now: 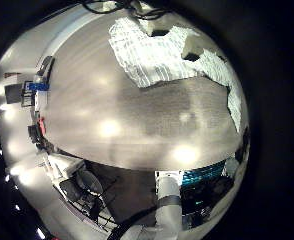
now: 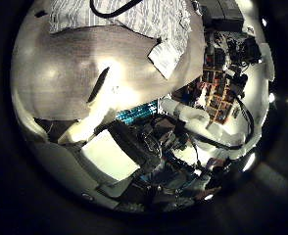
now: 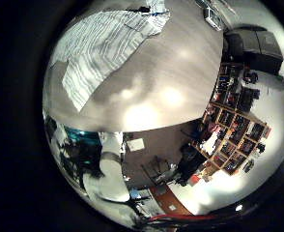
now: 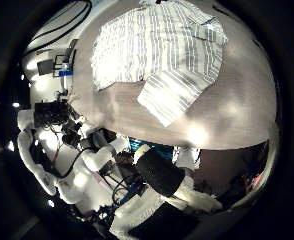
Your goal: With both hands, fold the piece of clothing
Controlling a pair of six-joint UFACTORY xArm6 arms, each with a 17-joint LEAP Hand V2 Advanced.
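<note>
Closest in was the right arm (image 1: 168, 208), a column at the edge of the left hand's little finger side palm view. I honestly couldn't tell if the left hand or the right hand was spread or curled, since neither palm view showed that. Out past them, the shirt (image 4: 162, 50) was a striped thing lying opened out flat on the table (image 4: 237, 110), with one sleeve sticking out to the side and the cloth mostly smooth. It looked large in the right thumb side palm view, so the right hand hung fairly close to it, with both hands touching nothing.
</note>
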